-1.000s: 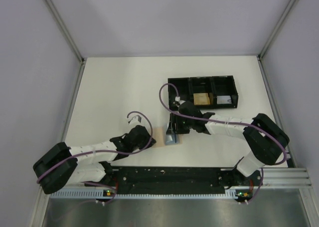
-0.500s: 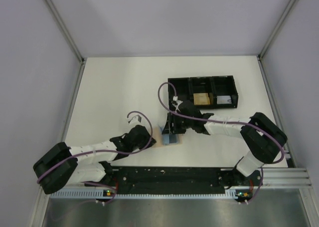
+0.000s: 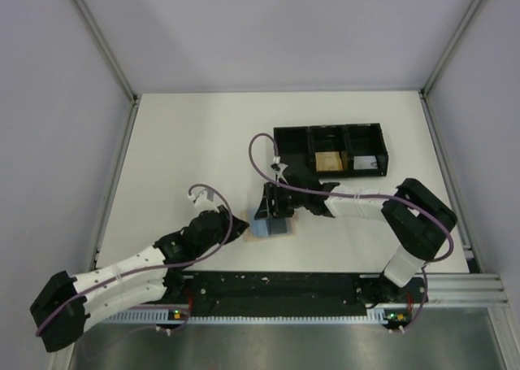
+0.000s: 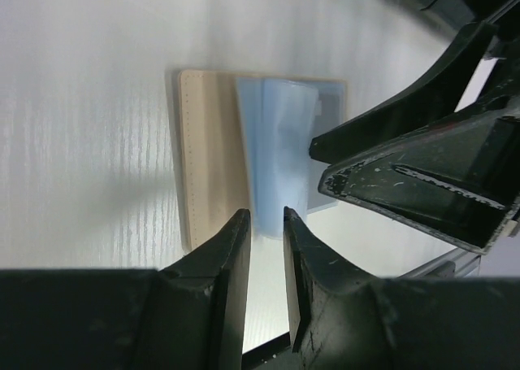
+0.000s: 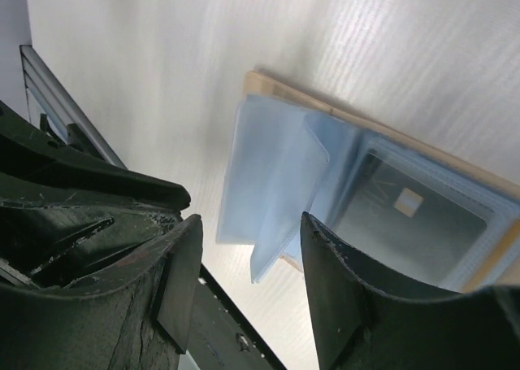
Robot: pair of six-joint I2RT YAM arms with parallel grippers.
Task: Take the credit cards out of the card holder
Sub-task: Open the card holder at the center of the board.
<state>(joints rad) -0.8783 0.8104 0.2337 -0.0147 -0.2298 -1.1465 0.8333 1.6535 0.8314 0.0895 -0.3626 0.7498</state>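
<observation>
two grippers are being held close over the card holder (image 4: pixel 210 150), which is lying open and flat on the table (image 3: pixel 187 142), near its near edge and about midway between the arms. the holder's sleeve pages, pale blue, are being shown turned open, a dark card in one of them not yet lifted clear. the right gripper (image 5: pixel 248 272) is being held spread, a sleeve page's corner lying between its fingers with no contact that can be seen. the left gripper (image 4: pixel 265 240) is being held at the holder's left edge, its fingers parted by a slim gap with nothing in it.

trouble is being judged likely if the right fingers are closed on the sleeve pages: several pages may be pinched at once, or the whole holder dragged, since nothing is visibly being pressed down on the tan cover. with both grippers being worked so near each other, a clash is also possible.

farther off to the right, a black tray (image 3: pixel 329 128) with an orange-tan block (image 3: pixel 327 160) in its middle compartment is being left well apart, blocking nothing.
</observation>
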